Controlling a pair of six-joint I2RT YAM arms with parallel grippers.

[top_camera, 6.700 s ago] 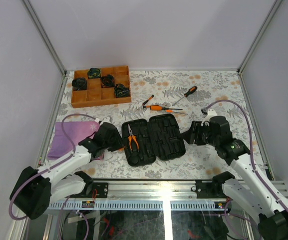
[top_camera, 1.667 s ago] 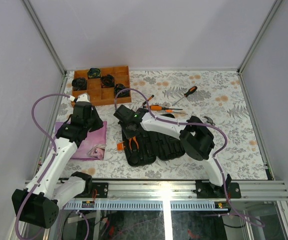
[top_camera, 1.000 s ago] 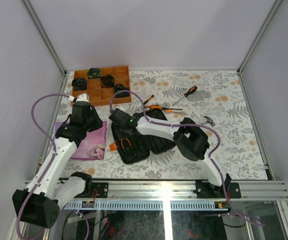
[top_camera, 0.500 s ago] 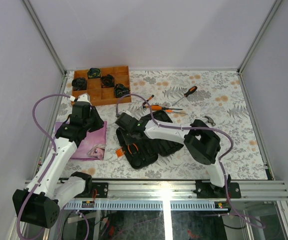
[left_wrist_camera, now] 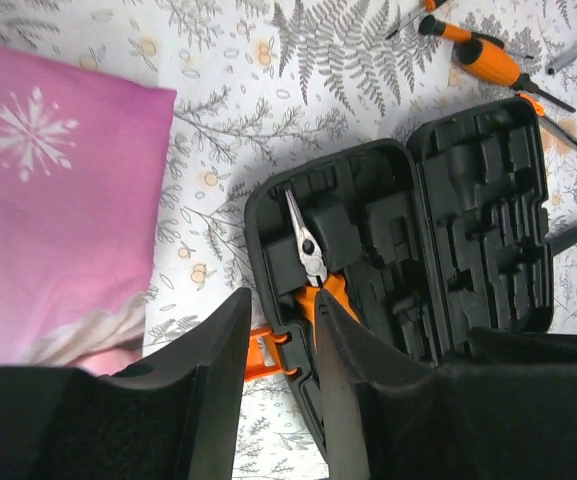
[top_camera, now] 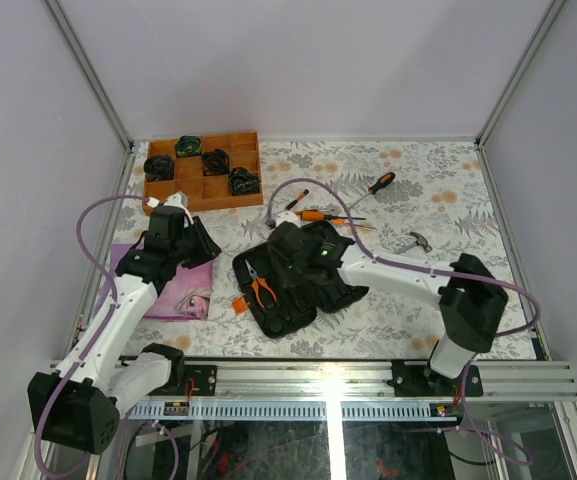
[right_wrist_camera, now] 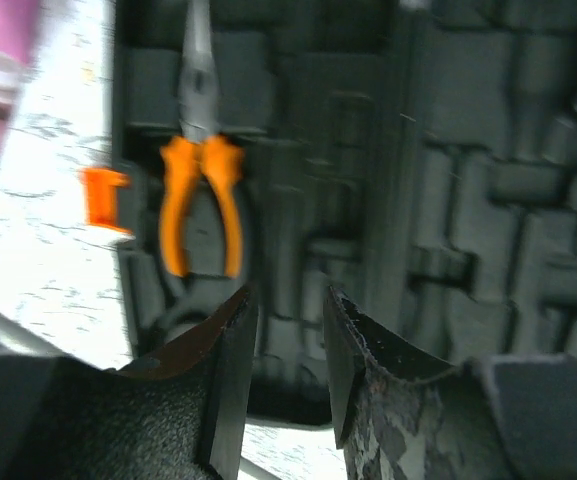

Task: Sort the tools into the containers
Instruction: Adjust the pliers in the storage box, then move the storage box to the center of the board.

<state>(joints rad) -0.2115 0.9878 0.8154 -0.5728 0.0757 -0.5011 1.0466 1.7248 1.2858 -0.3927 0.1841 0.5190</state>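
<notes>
The black tool case (top_camera: 286, 312) lies open on the table, its orange latch (top_camera: 240, 305) at the left edge. Orange-handled pliers (top_camera: 260, 288) rest in its left half. My right gripper (top_camera: 290, 258) hovers over the case's middle, open and empty; in the right wrist view the pliers (right_wrist_camera: 198, 190) lie ahead of the gripper (right_wrist_camera: 288, 310). My left gripper (top_camera: 200, 243) is left of the case, open and empty (left_wrist_camera: 280, 325), facing the latch (left_wrist_camera: 263, 350) and the pliers (left_wrist_camera: 313, 260). Screwdrivers (top_camera: 318, 215) and a hammer (top_camera: 418, 240) lie loose beyond the case.
A brown wooden compartment tray (top_camera: 196, 195) with dark objects stands at the back left. A pink cloth (top_camera: 178, 285) lies under the left arm. Another screwdriver (top_camera: 380, 183) lies farther back. Frame posts and walls bound the table.
The right arm swung right and its gripper came off the case's left side and opened. The case slid and turned. The left jaws parted slightly.
</notes>
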